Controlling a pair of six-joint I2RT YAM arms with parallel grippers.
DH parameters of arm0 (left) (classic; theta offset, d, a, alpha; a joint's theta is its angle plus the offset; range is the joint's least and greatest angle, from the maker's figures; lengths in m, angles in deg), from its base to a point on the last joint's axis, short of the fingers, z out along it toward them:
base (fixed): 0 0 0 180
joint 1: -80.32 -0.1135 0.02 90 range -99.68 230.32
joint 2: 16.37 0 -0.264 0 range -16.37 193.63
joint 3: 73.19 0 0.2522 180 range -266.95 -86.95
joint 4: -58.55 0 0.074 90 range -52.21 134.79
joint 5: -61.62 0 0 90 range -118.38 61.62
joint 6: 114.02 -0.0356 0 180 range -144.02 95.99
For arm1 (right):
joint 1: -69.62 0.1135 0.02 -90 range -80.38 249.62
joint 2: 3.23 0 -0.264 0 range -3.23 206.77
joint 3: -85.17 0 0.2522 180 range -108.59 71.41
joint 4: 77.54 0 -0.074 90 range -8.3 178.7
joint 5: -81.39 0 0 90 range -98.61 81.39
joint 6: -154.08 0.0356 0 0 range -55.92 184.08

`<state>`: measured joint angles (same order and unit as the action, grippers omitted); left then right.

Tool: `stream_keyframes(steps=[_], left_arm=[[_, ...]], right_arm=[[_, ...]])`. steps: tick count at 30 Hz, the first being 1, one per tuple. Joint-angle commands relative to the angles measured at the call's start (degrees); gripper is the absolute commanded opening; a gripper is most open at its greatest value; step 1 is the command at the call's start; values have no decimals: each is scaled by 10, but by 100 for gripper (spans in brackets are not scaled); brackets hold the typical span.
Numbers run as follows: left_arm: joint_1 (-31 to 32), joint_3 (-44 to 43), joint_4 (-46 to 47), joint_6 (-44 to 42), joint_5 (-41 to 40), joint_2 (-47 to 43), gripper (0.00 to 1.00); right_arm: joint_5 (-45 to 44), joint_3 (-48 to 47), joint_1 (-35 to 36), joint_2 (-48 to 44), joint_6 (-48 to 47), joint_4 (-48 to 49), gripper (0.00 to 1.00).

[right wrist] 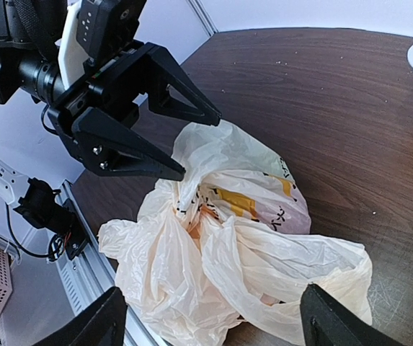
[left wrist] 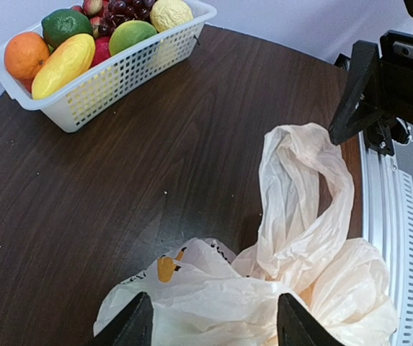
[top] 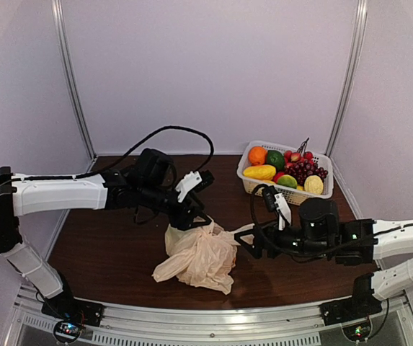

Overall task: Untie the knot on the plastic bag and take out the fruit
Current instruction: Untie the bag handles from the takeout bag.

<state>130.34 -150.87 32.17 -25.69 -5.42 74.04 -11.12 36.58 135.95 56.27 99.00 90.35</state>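
Note:
The cream plastic bag (top: pixel 199 258) lies crumpled on the dark table, between the two arms. Its handles gather into a twisted bunch, the knot (right wrist: pixel 194 205), and one loose loop (left wrist: pixel 303 184) stands up beside it. My left gripper (left wrist: pixel 213 326) is open, its jaws straddling the bag's top fold (right wrist: pixel 213 144) without pinching it. My right gripper (right wrist: pixel 215 328) is open wide, with the bag's near side between its fingers. The fruit inside the bag is hidden; only an orange tint (right wrist: pixel 210 169) shows through the plastic.
A white lattice basket (top: pixel 287 196) at the back right holds an orange, a long yellow mango, green pieces and dark grapes. The metal rail (top: pixel 213 321) runs along the table's near edge, close to the bag. One finger of the right gripper (left wrist: pixel 354 94) stands just past the bag's loop.

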Motion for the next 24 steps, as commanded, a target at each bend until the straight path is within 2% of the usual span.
stream_keyframes(steps=[1,10,16,21,24], left_arm=[[-2,5,31,9,11,7,59],[-1,-2,24,15,26,25,61],[2,-2,22,15,11,29,56],[3,-2,22,15,11,31,38],[3,-3,22,15,15,30,24]], right_arm=[[3,7,8,13,3,19,84],[-4,12,17,25,7,35,84],[-13,17,21,24,7,35,84],[-17,23,24,21,11,38,84],[-21,28,26,21,13,39,83]])
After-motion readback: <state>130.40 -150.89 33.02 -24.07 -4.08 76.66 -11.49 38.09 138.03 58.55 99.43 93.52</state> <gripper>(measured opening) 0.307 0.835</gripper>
